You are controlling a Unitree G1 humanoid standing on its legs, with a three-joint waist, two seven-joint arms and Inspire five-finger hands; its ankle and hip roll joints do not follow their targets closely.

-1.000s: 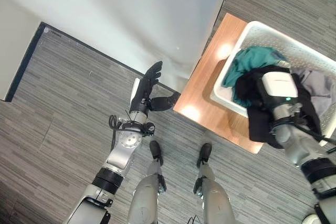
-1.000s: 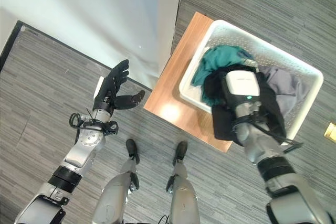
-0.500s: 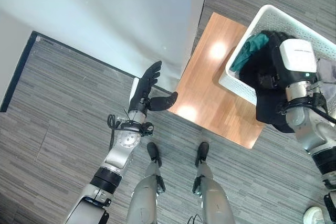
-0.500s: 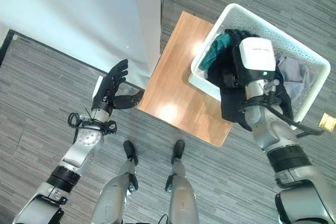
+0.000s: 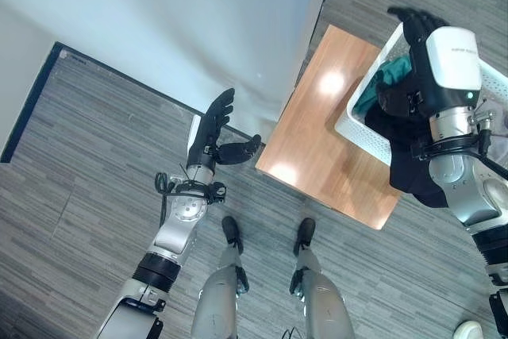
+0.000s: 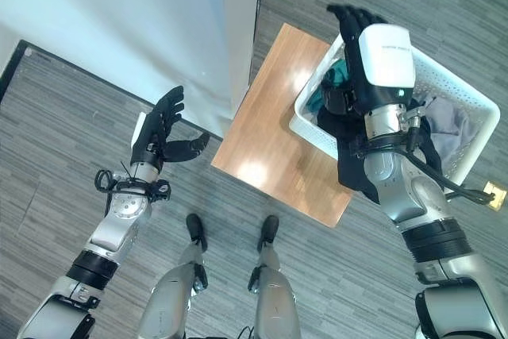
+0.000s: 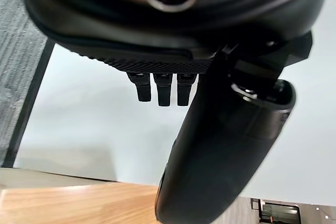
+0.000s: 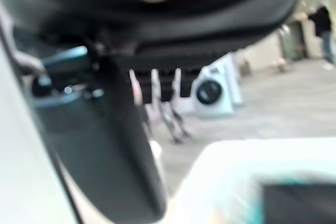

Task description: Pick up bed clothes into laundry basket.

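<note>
- You have one white laundry basket [image 6: 464, 121] on one low wooden table [image 6: 274, 140]; it sits on the table's far right part, and its right side overhangs the table's edge.
- The table's left and near stretches are bare wood, with grey plank floor [image 5: 79, 196] open in front of it and to its left.
- Just left of the table stands a white wall panel [image 5: 198, 21], its corner close to the table's far left edge.
- Your right hand [image 6: 353, 25] is raised above the basket's far-left corner, fingers straight and spread, gripping nothing.
- One black garment [image 6: 357, 168] drapes over the basket's near rim, under your right forearm, and hangs down past the table's near right edge.
- Inside the basket you can count two more pieces: a teal cloth [image 6: 337, 77] by the left wall and a grey one [image 6: 444, 121] to the right.
- Your left hand [image 5: 210, 136] is just to the left of the table, before the wall panel, fingers straight and thumb out, empty.
</note>
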